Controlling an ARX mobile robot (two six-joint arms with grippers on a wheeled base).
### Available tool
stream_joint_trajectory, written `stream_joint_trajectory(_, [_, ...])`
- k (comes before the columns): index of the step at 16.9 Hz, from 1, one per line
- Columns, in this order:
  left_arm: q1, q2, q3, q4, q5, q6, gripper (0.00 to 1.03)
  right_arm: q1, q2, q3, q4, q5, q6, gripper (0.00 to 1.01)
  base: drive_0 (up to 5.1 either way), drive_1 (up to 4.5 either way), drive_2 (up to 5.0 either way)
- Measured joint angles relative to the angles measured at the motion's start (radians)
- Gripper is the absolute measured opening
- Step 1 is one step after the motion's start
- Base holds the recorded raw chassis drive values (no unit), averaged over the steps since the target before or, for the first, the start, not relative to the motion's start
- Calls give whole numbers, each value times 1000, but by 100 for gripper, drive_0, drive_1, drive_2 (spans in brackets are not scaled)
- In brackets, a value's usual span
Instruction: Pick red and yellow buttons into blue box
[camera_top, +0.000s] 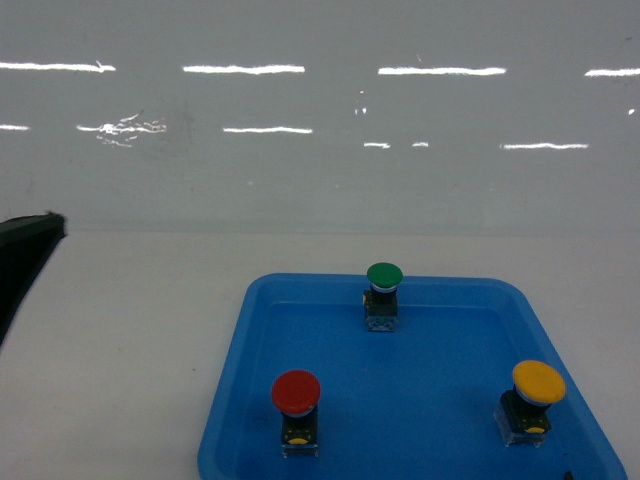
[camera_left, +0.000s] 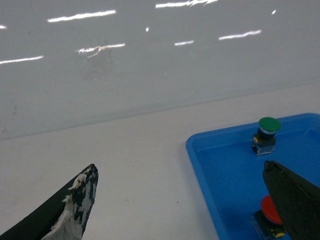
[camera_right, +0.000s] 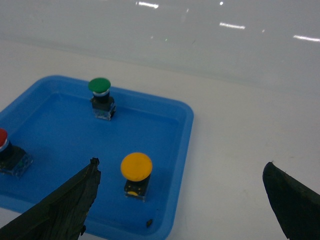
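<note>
Red button (camera_top: 296, 393) and yellow button (camera_top: 538, 383) stand upright in the shallow tray (camera_top: 440, 310); left gripper (camera_left: 185, 200) and right gripper (camera_right: 182, 195) spread wide, empty, poised for approach.

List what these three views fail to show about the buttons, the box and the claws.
- Blue box: in no view; only the shallow blue tray shows.
- Red button: left wrist view, partly hidden by a claw finger; right wrist view, cut by the left edge.
- Left claw and right claw: open, bases cut off by the frame bottom.
- Yellow button: body markings too small to read.
</note>
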Motion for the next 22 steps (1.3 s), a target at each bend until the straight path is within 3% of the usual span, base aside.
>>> stream_joint_trajectory(3, [-39, 308, 160, -21, 6, 14, 98, 52, 287, 117, -5, -29, -25, 98, 0, 0, 0])
stream_joint_trajectory(4, [-51, 381, 190, -17, 6, 12, 98, 82, 372, 144, 48, -37, -33, 98, 0, 0, 0])
stream_joint_trajectory(6, [-51, 389, 191, -21, 6, 11, 98, 106, 441, 156, 89, 35, -66, 98, 0, 0, 0])
stream_joint_trajectory(7, [-50, 383, 191, -16, 3, 5, 98, 106, 442, 155, 95, 48, -72, 98, 0, 0, 0])
stream_joint_trajectory(11, [-51, 383, 191, -19, 2, -2, 98, 108, 477, 151, 156, 63, -77, 98, 0, 0, 0])
stream_joint_trajectory(14, [-51, 383, 191, -19, 2, -2, 98, 180, 626, 185, 200, 111, -76, 98, 0, 0, 0])
stream_joint_trajectory(16, [-51, 383, 191, -19, 4, -2, 98, 219, 716, 290, 212, 134, -74, 98, 0, 0, 0])
stream_joint_trajectory(18, [-51, 383, 191, -19, 2, -2, 98, 225, 785, 364, 163, 145, -75, 98, 0, 0, 0])
stream_joint_trajectory(22, [-51, 383, 191, -19, 2, -2, 98, 226, 816, 388, 152, 152, -75, 98, 0, 0, 0])
